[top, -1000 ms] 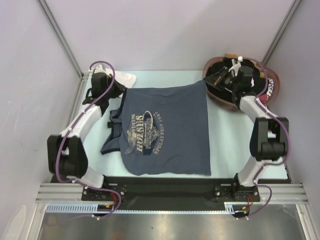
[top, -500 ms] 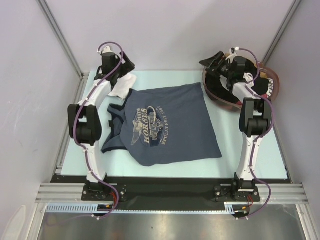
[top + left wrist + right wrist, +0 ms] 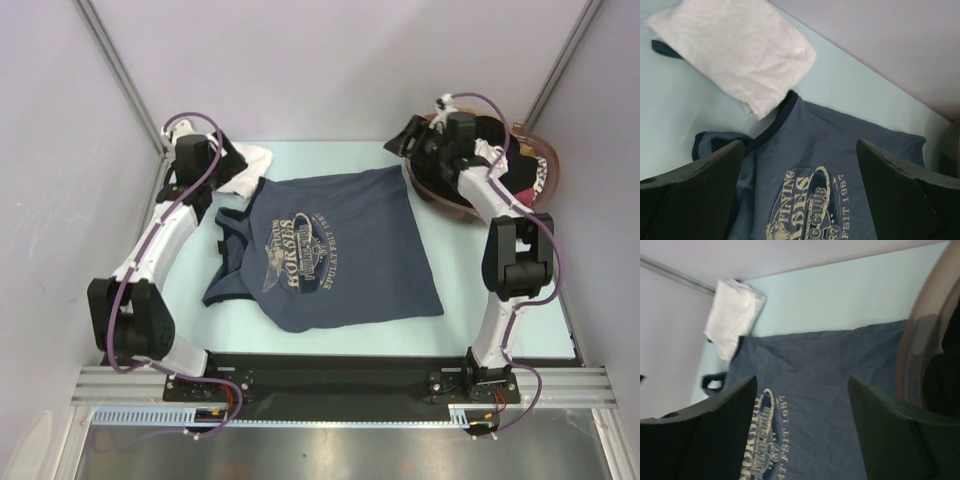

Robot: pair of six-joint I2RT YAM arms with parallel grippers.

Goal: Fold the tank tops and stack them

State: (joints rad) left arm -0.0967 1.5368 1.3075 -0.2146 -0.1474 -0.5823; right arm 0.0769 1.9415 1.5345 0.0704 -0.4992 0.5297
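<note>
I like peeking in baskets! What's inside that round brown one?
A jumble of clothes lies in the basket, mostly black with some red. The right arm covers part of it, and anything underneath the pile cannot be seen.

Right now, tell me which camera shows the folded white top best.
Left wrist: the white top fills the upper left, folds and navy trim clear. Top external shows it partly behind the left arm; right wrist shows it small, in the far corner.

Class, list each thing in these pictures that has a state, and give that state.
Blue tank top: spread flat, print up, unfolded.
White tank top: folded, by the blue one's neckline.
Basket: holding dark clothes.
Left gripper: open, empty.
Right gripper: open, empty.
</note>
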